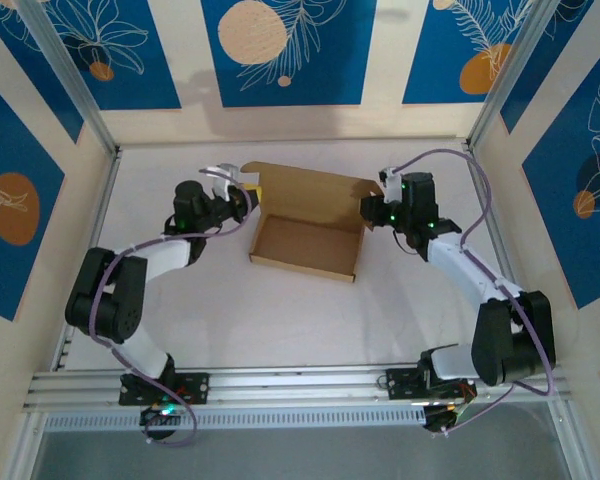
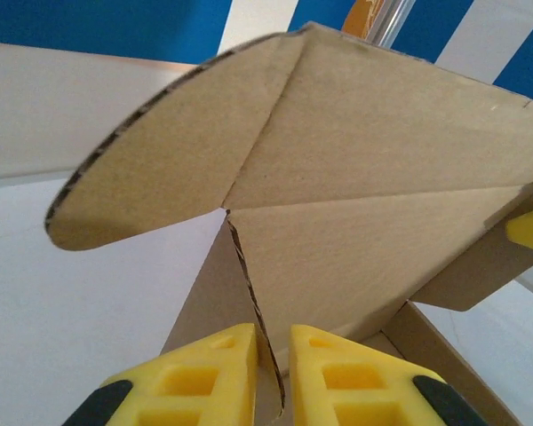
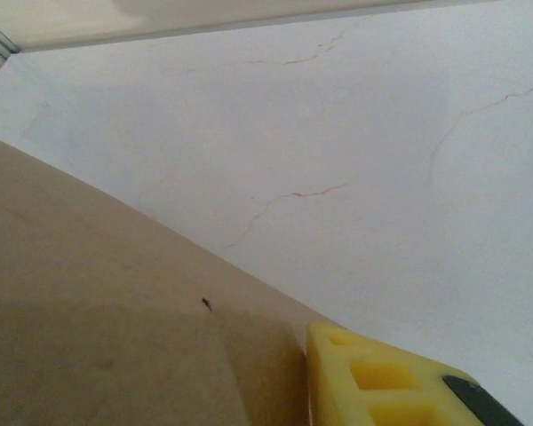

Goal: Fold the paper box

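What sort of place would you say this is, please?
Probably a lab robot cell: a table with aluminium rails, blue patterned panels around it, and a left arm and right arm at a box.

white bench (image 1: 280, 320), faintly cracked; cream walls (image 1: 385, 60) carry blue panels (image 1: 320, 60) with orange circles (image 1: 252, 30); metal posts (image 1: 80, 95) at far corners.

Black-and-white arms (image 1: 165, 262), purple cables (image 1: 442, 152)
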You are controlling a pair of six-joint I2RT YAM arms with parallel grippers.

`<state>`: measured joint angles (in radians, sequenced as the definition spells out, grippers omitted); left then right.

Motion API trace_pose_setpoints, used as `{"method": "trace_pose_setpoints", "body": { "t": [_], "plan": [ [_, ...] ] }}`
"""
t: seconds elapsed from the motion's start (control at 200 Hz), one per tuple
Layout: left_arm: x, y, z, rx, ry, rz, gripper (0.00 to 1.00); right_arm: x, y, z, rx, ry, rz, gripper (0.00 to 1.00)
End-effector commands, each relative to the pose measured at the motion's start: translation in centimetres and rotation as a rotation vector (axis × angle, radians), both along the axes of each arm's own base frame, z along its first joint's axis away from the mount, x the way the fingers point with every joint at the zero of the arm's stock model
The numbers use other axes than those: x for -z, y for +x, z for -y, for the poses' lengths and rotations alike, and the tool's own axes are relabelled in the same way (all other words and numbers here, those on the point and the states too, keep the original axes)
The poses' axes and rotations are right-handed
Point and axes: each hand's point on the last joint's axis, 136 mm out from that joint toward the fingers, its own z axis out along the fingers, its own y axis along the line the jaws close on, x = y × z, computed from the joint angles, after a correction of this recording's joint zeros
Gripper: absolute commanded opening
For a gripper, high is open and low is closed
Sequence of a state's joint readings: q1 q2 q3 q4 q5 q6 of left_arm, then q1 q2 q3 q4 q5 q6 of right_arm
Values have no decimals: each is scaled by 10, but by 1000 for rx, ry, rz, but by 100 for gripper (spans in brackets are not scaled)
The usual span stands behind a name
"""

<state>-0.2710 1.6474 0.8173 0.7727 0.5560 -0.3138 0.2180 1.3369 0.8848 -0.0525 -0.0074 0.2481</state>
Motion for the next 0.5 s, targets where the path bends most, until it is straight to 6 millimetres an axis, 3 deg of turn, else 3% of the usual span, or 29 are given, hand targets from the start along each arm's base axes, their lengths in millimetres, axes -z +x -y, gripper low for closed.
{"method": "trace_pose_setpoints", "body": {
  "t": [0.0,0.255,0.335,0.405,0.495],
  "plan": [
    [3,-12,7,18,-24,-14,16,-17,0,-9,47,86,68,28],
    [-5,-20,12,33,-29,-4,16,-21,3,0,268,124,-2,30],
    [-7,-21,10,28,-12,2,18,-26,4,-15,140,95,17,33],
    [-8,-22,7,19,32,13,30,-27,2,-25,30,28,57,32],
    [-8,-25,8,47,122,48,37,-26,0,-32,-74,-41,118,31]
  ]
}}
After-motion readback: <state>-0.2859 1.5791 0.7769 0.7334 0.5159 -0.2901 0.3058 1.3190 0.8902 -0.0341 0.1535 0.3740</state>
